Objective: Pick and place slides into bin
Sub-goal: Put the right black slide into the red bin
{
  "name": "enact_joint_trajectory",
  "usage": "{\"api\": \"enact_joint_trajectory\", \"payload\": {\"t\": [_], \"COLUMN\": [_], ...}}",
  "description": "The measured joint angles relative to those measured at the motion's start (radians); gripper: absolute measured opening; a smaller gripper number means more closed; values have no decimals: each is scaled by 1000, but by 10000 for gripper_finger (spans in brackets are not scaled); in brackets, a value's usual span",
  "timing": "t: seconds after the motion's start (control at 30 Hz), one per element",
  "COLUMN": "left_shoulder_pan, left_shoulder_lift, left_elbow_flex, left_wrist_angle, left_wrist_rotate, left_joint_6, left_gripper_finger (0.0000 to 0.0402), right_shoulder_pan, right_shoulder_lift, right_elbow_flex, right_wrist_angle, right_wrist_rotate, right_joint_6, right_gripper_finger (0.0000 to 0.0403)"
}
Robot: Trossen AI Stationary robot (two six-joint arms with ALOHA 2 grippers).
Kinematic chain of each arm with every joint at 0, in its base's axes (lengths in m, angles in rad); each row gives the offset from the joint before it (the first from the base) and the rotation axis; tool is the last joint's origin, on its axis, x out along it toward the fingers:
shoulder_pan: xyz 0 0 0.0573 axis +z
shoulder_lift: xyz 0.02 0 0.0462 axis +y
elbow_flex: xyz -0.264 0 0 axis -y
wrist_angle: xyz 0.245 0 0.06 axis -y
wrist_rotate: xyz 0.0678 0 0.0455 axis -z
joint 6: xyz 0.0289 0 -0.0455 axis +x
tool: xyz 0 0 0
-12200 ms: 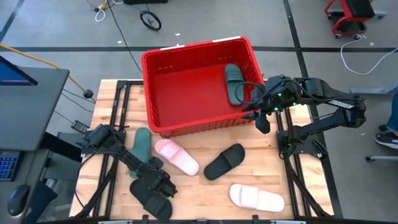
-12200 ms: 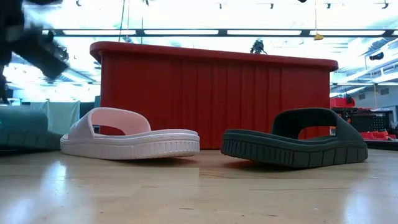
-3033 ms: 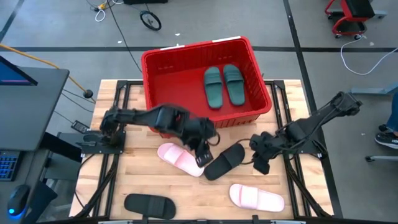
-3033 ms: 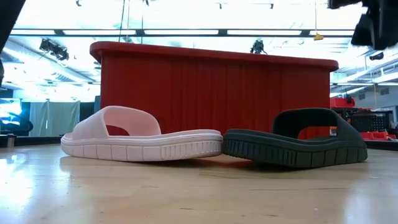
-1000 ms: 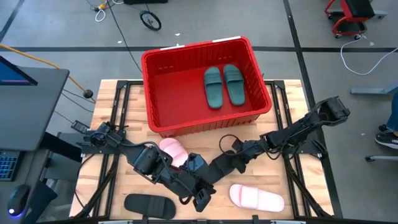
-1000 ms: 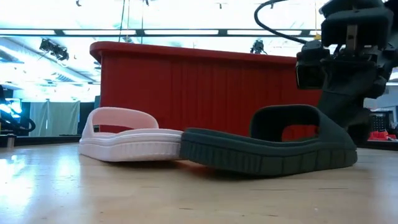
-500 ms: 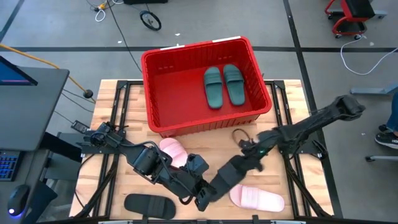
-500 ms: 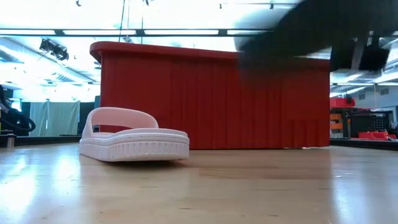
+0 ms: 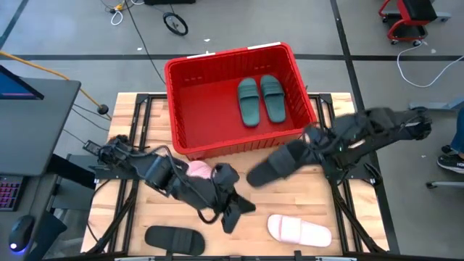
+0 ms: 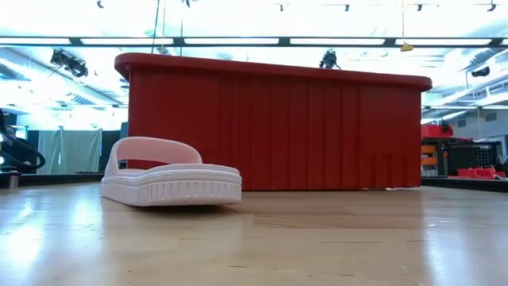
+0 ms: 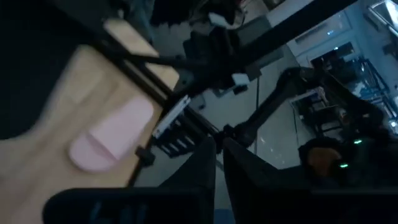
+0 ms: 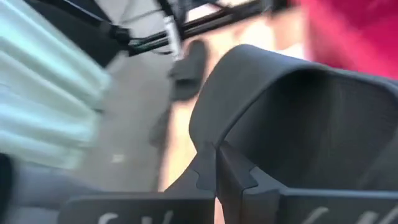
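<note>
Two dark green slides lie side by side on the floor of the red bin. My right gripper is shut on a black slide in the air off the bin's near right corner. A pale pink slide rests sole-down on the table, partly under my left arm. My left gripper hovers just past it, its fingers almost together with nothing between them. Another pink slide and another black slide lie near the table's front edge. My right gripper pinches the edge of the black slide's strap between its two fingers, whose tips meet there. The fingers come from the table's right. The slide is lifted clear of the table and reaches out from the gripper toward the table's left.
The bin's near wall stands right behind the pink slide in the low view. Bare tabletop lies between the bin's near wall and the front pink slide. Black frame rails run along both table sides.
My right gripper has lifted the black slide clear of the table and carried it up and toward the bin's near right corner; the slide has left the low view. My left gripper has risen well up and moved toward the table's right.
</note>
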Motion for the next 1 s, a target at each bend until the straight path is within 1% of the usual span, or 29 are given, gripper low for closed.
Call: {"api": "enact_joint_trajectory", "payload": {"t": [0.07, 0.1, 0.23, 0.3, 0.37, 0.47, 0.5, 0.57, 0.7, 0.83, 0.93, 1.0], "left_shoulder_pan": [19, 31, 90, 120, 157, 198, 212, 228, 240, 227, 215, 207], "left_shoulder_lift": [-24, -36, -64, -68, -72, -93, -97, -113, -150, -201, -233, -253], "left_elbow_flex": [0, 0, 0, -1, -1, -2, -1, -1, -2, -2, -2, -2], "left_wrist_angle": [-3, -2, -15, -29, -57, -112, -119, -156, -192, -194, -204, -206], "left_wrist_rotate": [-5, -7, -11, 0, 52, 148, 167, 173, 173, 174, 175, 174], "left_joint_6": [59, 95, 220, 233, 233, 238, 238, 250, 286, 348, 404, 439], "left_gripper_finger": [22, 18, 5, 5, 9, 22, 26, 31, 31, 18, 8, 5], "right_shoulder_pan": [-58, -88, -214, -285, -360, -480, -514, -577, -683, -769, -813, -834], "right_shoulder_lift": [72, 107, 253, 324, 397, 514, 553, 630, 772, 899, 971, 1012], "right_elbow_flex": [132, 192, 399, 498, 590, 700, 724, 757, 787, 785, 785, 786], "right_wrist_angle": [-72, -90, -177, -244, -324, -445, -467, -483, -460, -373, -267, -205], "right_wrist_rotate": [5, -12, -170, -210, -214, -238, -254, -280, -305, -300, -301, -323], "right_joint_6": [-115, -164, -340, -413, -481, -631, -682, -756, -830, -905, -920, -920], "right_gripper_finger": [2, 2, 1, 0, 0, 0, 0, 0, 0, 0, 0, 0]}}
